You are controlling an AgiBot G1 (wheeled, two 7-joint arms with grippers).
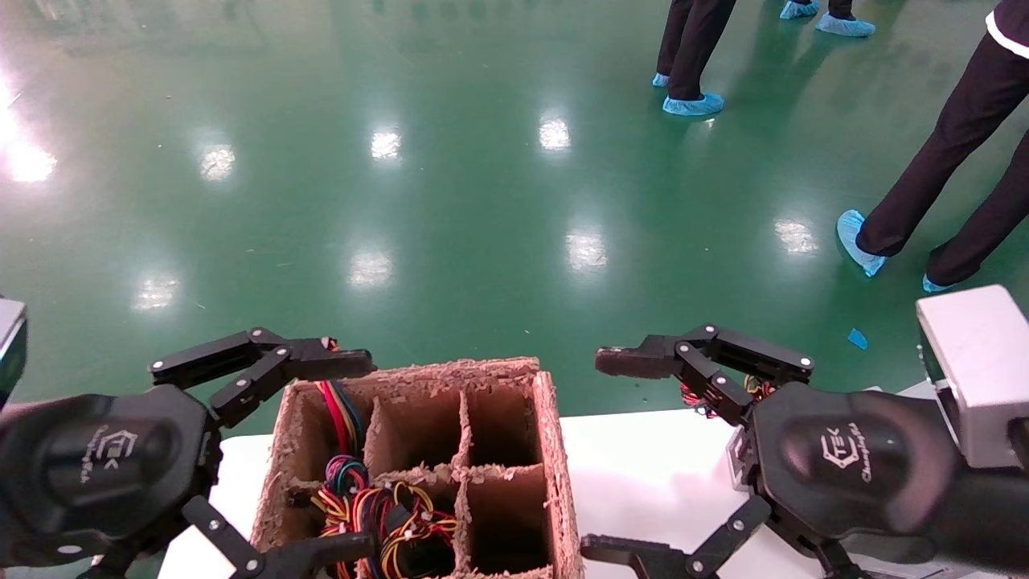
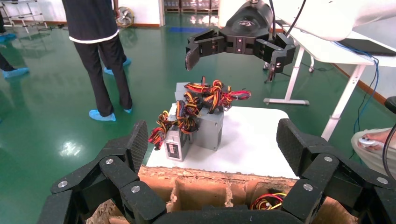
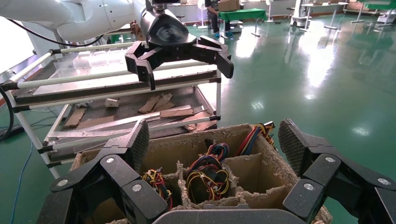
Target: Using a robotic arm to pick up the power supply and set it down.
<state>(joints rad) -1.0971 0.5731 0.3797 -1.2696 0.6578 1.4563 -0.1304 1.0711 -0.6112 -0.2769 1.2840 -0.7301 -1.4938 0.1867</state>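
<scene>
— What did I have in front of me, biggest thing first?

— The white table (image 1: pixel 643 474), standing on the glossy green floor (image 1: pixel 450 177). On it stood the brown cardboard divider box (image 1: pixel 555 450), its edges frayed, with bundles of red, yellow and black wires (image 1: pixel 378 507) filling the cells on my left side.

— And my arms?

— Both black robotic arms with the white "TEK" logo hung above the table. My left gripper (image 1: pixel 354 458) hovered over the left side of the box, fingers spread wide and grasping nothing. My right gripper (image 1: pixel 611 454) hovered to the right of the box, likewise spread wide and empty.

— Where was the power supply?

— The small silver-grey metal power supply (image 2: pixel 205 128) stood on the table beyond the box, below my right gripper (image 2: pixel 233 60) and apart from it, its own wire bundle piled on top. A second, smaller unit (image 2: pixel 173 144) leaned against it. In the head view my right arm hid nearly all of it.
</scene>
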